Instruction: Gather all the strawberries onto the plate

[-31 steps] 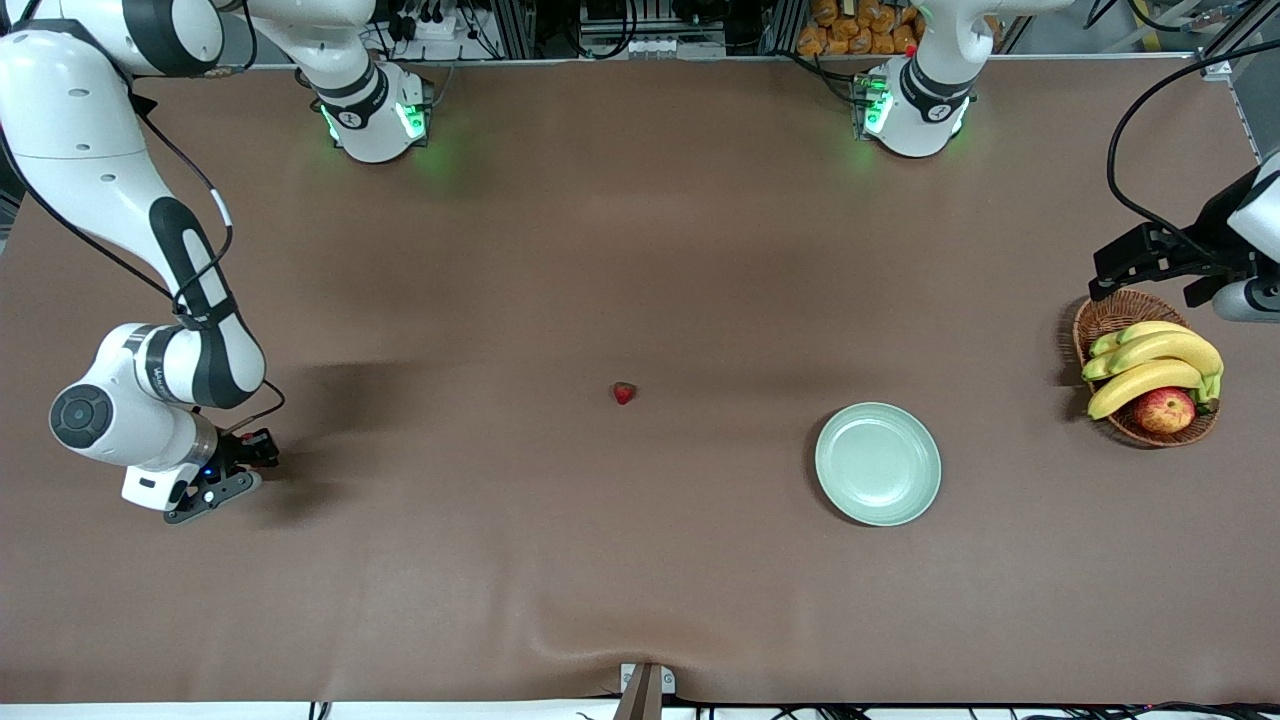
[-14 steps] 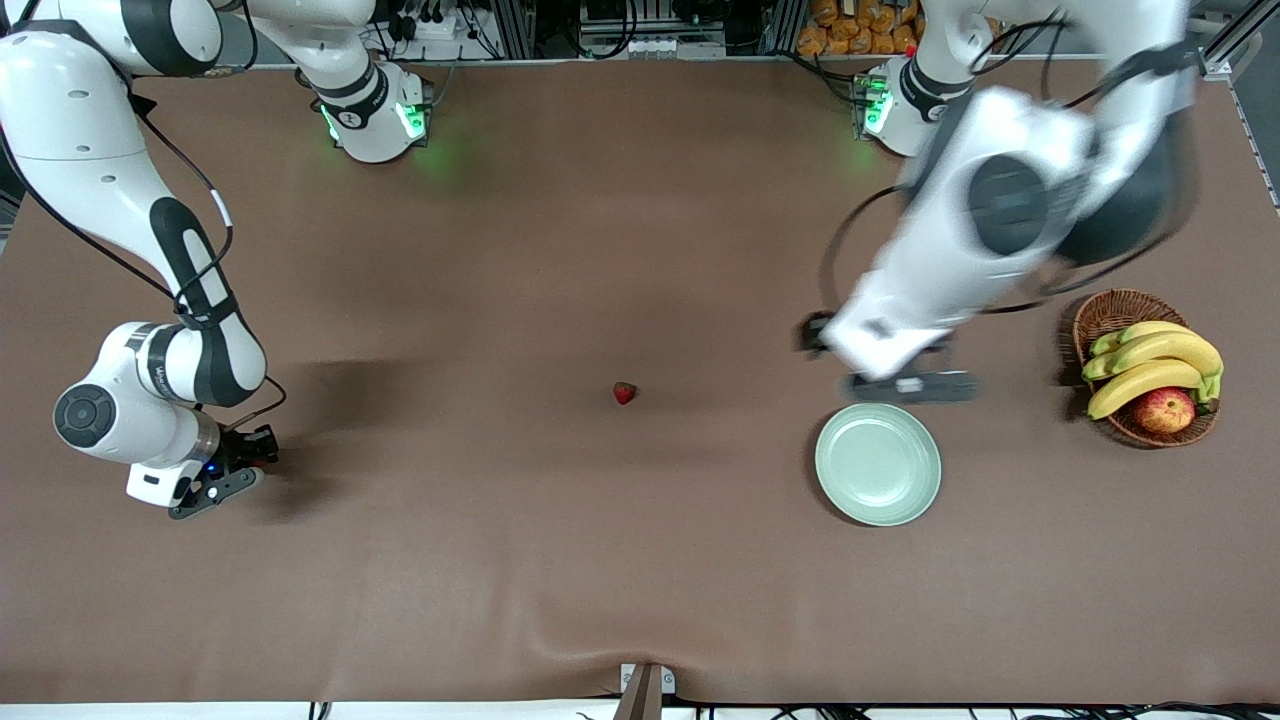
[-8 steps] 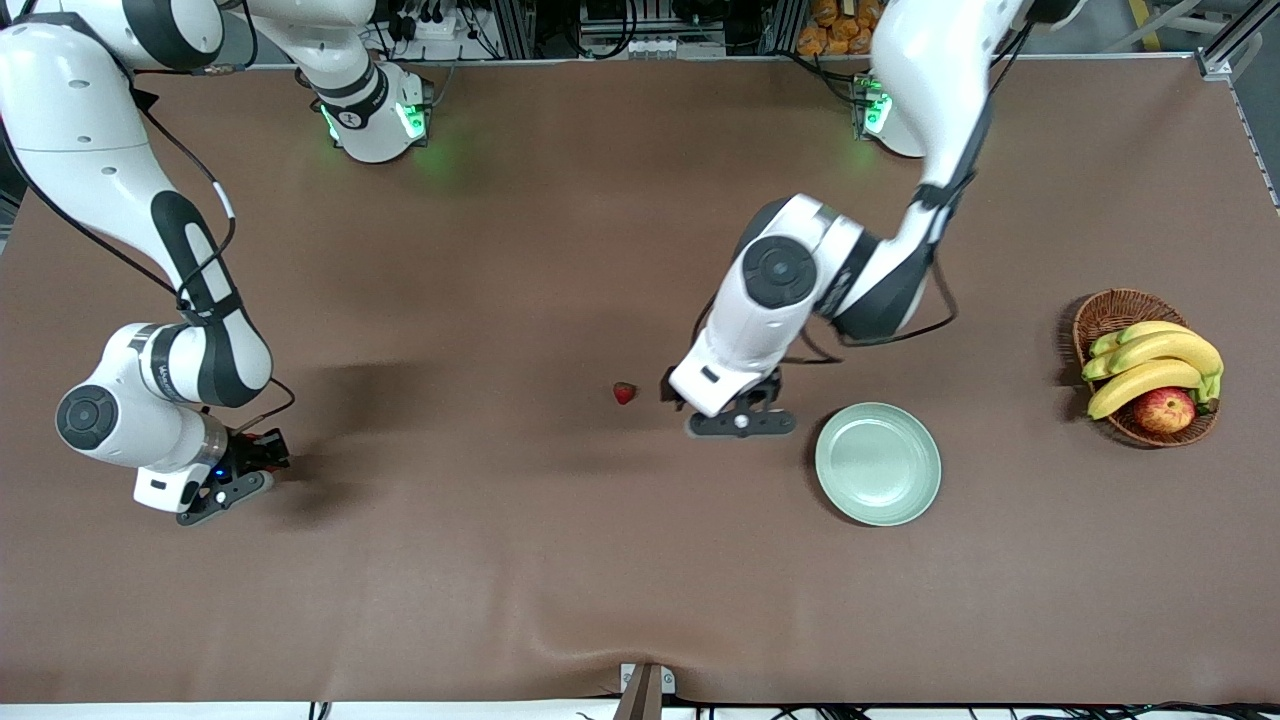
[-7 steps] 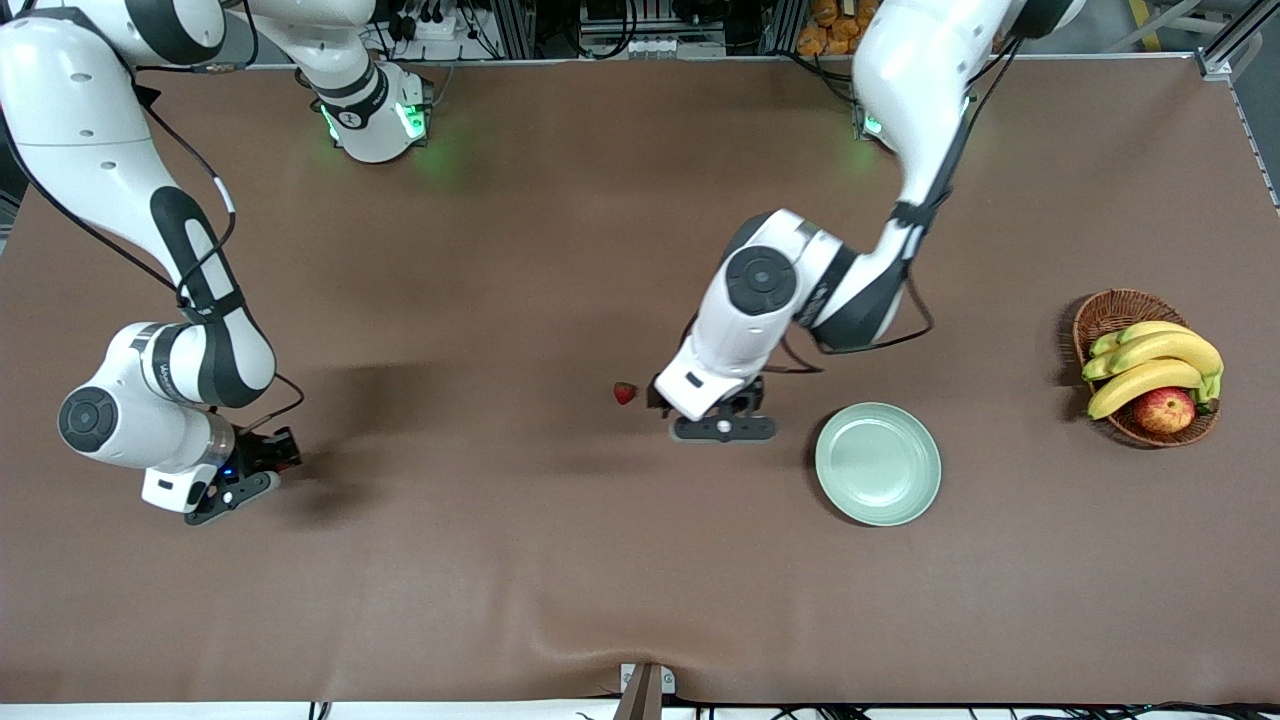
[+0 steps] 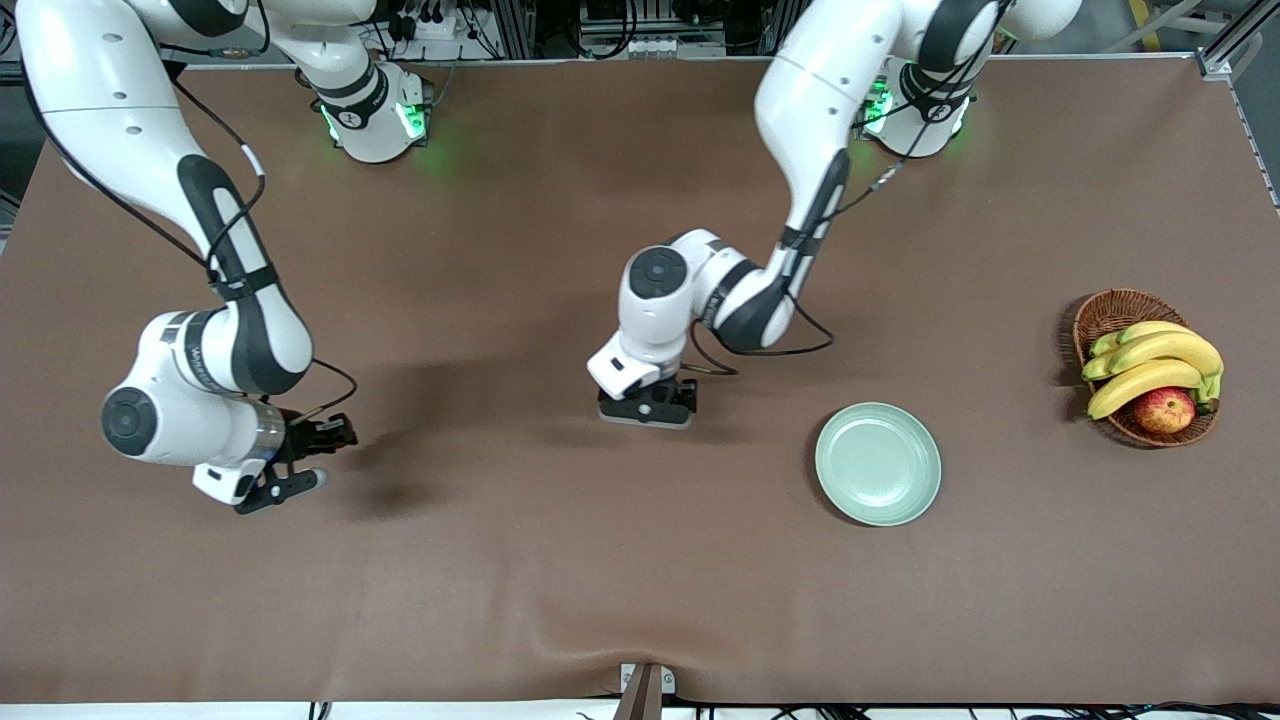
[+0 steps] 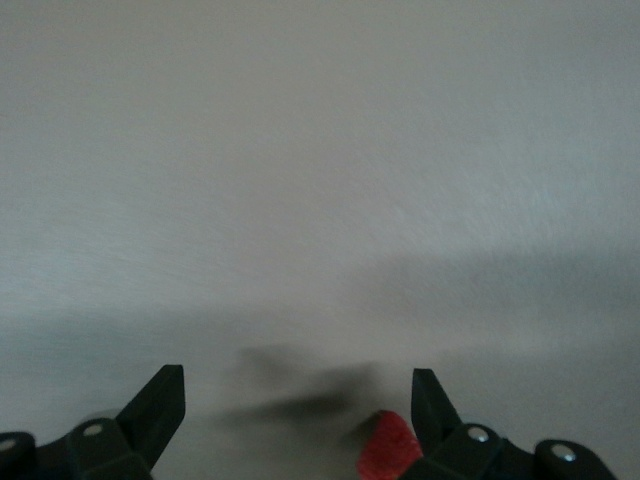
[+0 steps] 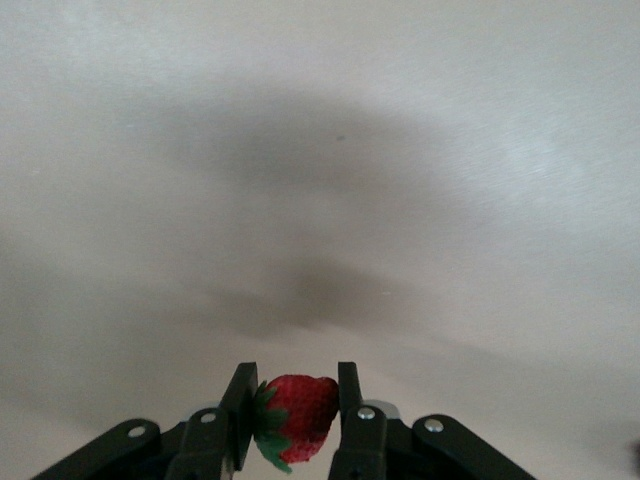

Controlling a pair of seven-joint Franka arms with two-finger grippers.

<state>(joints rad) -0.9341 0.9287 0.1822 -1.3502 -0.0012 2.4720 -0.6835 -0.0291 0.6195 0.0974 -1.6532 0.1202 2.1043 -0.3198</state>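
Note:
My left gripper (image 5: 646,404) is open, low over the middle of the table. A strawberry (image 6: 388,450) lies on the brown cloth between its fingers, close against one finger (image 6: 432,398). The hand hides this berry in the front view. My right gripper (image 5: 298,462) is near the right arm's end of the table, shut on a second strawberry (image 7: 296,412) with a green cap and holding it off the cloth. The pale green plate (image 5: 878,463) is bare and lies toward the left arm's end. A third strawberry is out of view.
A wicker basket (image 5: 1110,312) with bananas (image 5: 1155,362) and a red-yellow apple (image 5: 1164,410) stands at the left arm's end of the table. Bare brown cloth lies between the two grippers and around the plate.
My left arm has swung from the basket end to the table's middle and come down over the strawberry. My right gripper has moved toward the middle with its strawberry.

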